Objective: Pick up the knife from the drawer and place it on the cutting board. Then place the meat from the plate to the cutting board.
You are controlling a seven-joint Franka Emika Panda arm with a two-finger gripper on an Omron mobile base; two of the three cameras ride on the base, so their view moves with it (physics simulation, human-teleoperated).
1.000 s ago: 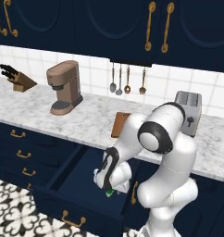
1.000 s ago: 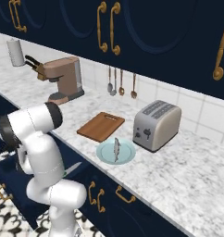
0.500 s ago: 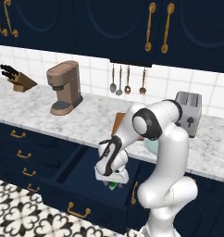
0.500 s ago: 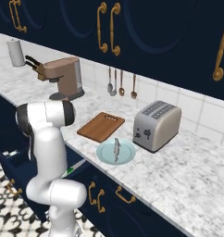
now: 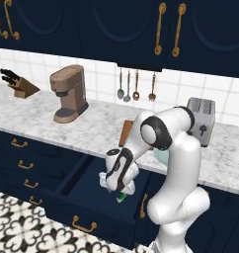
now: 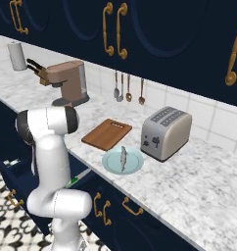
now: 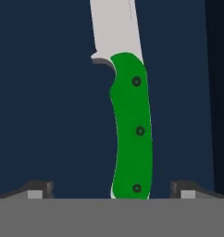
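Down inside the open drawer point(image 5: 87, 195), the end effector point(image 5: 115, 190) is hanging just above the knife point(image 7: 130, 127), its two fingertips point(image 7: 37, 189) standing apart on either side of the green handle and not closing on it. One knife is lying flat on the navy drawer floor, its pale blade pointing away from the hand; three dark rivets are showing along the handle. A sliver of green is peeking out below the wrist in the left base view, and the blade tip is showing beside the arm in the right base view.

Up on the marble table point(image 6: 199, 186), one brown cutting board point(image 6: 106, 134) is sitting bare, with one pale teal plate point(image 6: 135, 165) just beside its near corner carrying one grey piece of meat point(image 6: 123, 158). One silver toaster point(image 6: 166, 132) is standing right of the board, one brown coffee machine point(image 5: 68, 93) to its left, and one wooden knife block point(image 5: 21, 87) farther left. Four utensils point(image 5: 136, 86) are hanging on the tiled wall behind. The robot's own elbow is blocking part of the board and plate in the left base view.
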